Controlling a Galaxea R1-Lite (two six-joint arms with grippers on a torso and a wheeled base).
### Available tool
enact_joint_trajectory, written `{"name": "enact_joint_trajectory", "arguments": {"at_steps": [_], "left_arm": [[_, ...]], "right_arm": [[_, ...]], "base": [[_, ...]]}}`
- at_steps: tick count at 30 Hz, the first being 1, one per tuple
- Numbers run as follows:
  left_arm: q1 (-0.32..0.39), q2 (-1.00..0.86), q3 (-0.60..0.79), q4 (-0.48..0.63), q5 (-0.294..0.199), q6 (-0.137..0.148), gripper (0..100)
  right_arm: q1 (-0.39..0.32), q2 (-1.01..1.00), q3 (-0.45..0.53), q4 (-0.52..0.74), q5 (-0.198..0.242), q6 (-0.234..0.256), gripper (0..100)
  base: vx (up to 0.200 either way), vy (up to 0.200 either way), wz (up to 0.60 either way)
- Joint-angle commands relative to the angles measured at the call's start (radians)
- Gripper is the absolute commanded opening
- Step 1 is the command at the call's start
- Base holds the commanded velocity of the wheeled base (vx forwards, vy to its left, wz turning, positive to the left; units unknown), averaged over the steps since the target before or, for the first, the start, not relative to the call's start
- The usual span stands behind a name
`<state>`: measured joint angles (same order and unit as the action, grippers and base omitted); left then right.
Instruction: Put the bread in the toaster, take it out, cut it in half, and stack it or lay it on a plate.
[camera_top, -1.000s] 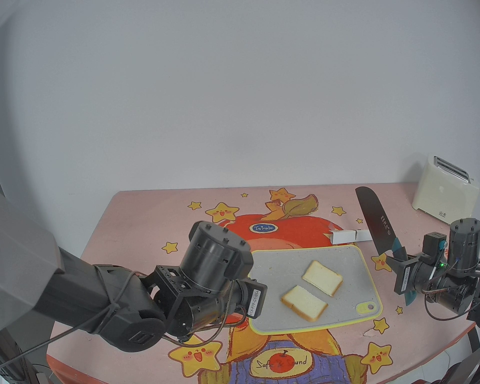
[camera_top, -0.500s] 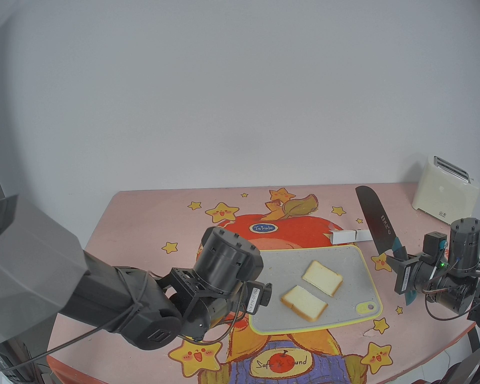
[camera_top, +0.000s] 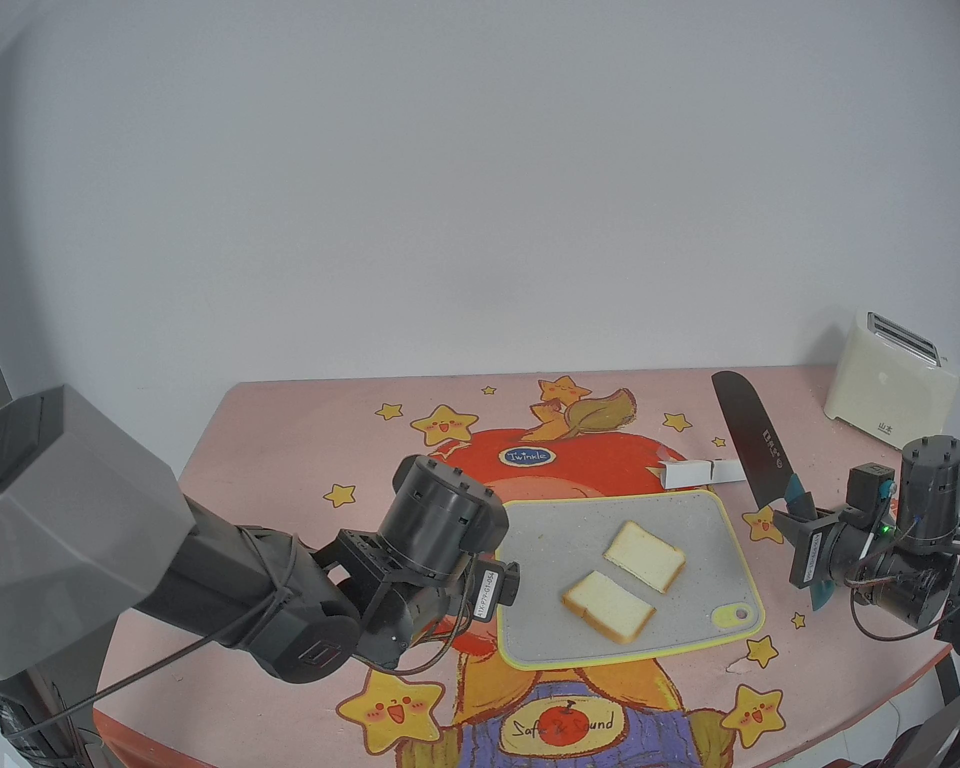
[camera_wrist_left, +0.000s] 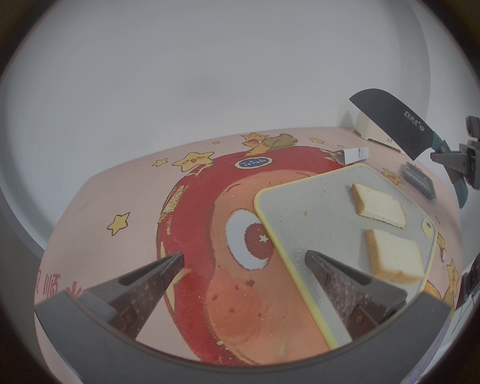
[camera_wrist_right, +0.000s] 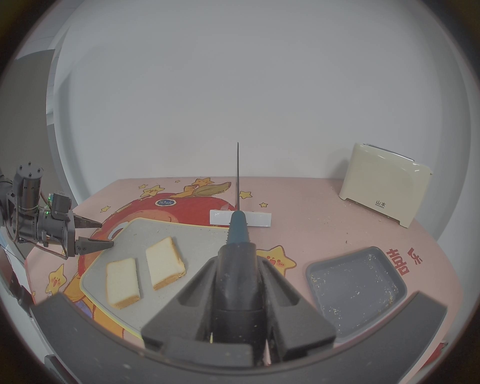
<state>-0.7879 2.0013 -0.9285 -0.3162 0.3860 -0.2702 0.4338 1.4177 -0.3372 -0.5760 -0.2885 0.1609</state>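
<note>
Two bread halves (camera_top: 610, 605) lie on the cutting board (camera_top: 545, 560). The left claw (camera_wrist_left: 243, 256) is open nearby; the right claw (camera_wrist_right: 237, 272) grips the knife (camera_top: 752, 430). Squeezing too hard could crumble the soft bread.

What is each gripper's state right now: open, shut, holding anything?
Left gripper: jaws open, holding nothing, at the cutting board's edge.
Right gripper: shut on the knife.
</note>
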Motion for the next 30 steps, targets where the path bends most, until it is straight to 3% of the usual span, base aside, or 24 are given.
{"name": "enact_joint_trajectory", "arguments": {"at_steps": [1,8,23,30], "left_arm": [[0.004,-0.021,0.007,0.031,0.001,-0.003,100],[0.009,-0.035,0.033,0.032,0.001,-0.003,100],[0.09,-0.107,0.074,0.06,-0.002,-0.001,100],[0.081,-0.167,0.097,0.052,-0.007,-0.003,100]], "right_arm": [[0.0,-0.003,-0.002,0.001,0.0,0.0,0],[-0.001,-0.011,-0.002,0.001,0.0,-0.001,0],[-0.001,-0.009,0.001,0.001,0.0,-0.001,0],[-0.001,-0.005,0.001,0.001,0.0,-0.001,0]], "base": [[0.0,0.0,0.0],[0.0,0.0,0.0],[0.0,0.0,0.0],[0.0,0.0,0.0]]}}
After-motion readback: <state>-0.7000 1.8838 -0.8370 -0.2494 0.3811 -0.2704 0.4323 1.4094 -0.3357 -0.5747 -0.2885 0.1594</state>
